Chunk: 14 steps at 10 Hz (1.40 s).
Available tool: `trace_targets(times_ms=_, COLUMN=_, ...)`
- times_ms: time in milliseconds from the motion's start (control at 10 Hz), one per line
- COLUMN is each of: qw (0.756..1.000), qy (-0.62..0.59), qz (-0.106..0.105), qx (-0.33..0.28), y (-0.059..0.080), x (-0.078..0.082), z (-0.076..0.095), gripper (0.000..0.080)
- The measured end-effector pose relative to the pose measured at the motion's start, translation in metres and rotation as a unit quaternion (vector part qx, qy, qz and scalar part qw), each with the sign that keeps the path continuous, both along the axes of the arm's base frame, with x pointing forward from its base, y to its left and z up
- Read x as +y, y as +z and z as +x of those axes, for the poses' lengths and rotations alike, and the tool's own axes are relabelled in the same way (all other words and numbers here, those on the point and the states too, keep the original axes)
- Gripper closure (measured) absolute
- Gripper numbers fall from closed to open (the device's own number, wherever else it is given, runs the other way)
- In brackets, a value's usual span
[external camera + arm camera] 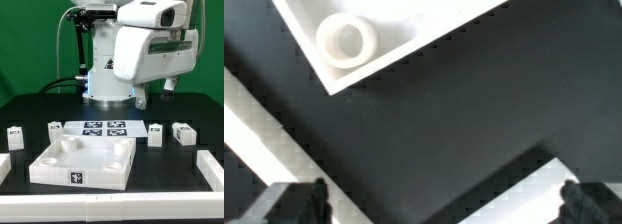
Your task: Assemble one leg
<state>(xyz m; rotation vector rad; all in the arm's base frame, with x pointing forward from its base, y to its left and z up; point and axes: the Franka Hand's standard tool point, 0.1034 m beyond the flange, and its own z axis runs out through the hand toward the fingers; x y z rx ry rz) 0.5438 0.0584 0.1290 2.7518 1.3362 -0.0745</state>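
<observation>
Gripper (441,205) wide open, empty (hanging high). Centre over leg (155,133) beside marker board (105,128), exterior view's right; descend straight, grip flat sides.

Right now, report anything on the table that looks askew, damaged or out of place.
One leg stands out. The panel lies flat, sockets up. The legs sit apart in a row flanking the marker board, the rightmost toppled on its side. The gripper is open and empty.
</observation>
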Motion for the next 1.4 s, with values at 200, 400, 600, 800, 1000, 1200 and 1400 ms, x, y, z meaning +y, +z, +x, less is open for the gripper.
trace_targets(times_ms=200, qw=0.999, qy=0.054, qz=0.003, qx=0.004, y=-0.011, x=-0.017, z=-0.015, gripper=0.0150)
trace_targets(times_ms=400, qw=0.992, qy=0.123, qz=0.005, qx=0.020, y=-0.019, x=-0.034, z=-0.036, gripper=0.0150)
trace_targets(times_ms=600, qw=0.984, qy=0.175, qz=0.007, qx=0.040, y=-0.028, x=-0.053, z=-0.050, gripper=0.0150)
trace_targets(times_ms=800, qw=0.985, qy=0.170, qz=0.007, qx=0.039, y=-0.028, x=-0.052, z=-0.049, gripper=0.0150)
trace_targets(times_ms=1000, qw=0.985, qy=0.169, qz=0.008, qx=0.040, y=-0.029, x=-0.053, z=-0.050, gripper=0.0150)
trace_targets(times_ms=1200, qw=0.976, qy=0.212, qz=0.014, qx=0.041, y=-0.041, x=-0.064, z=-0.063, gripper=0.0150)
trace_targets(times_ms=1400, qw=0.970, qy=0.236, qz=0.024, qx=0.054, y=-0.058, x=-0.080, z=-0.088, gripper=0.0150)
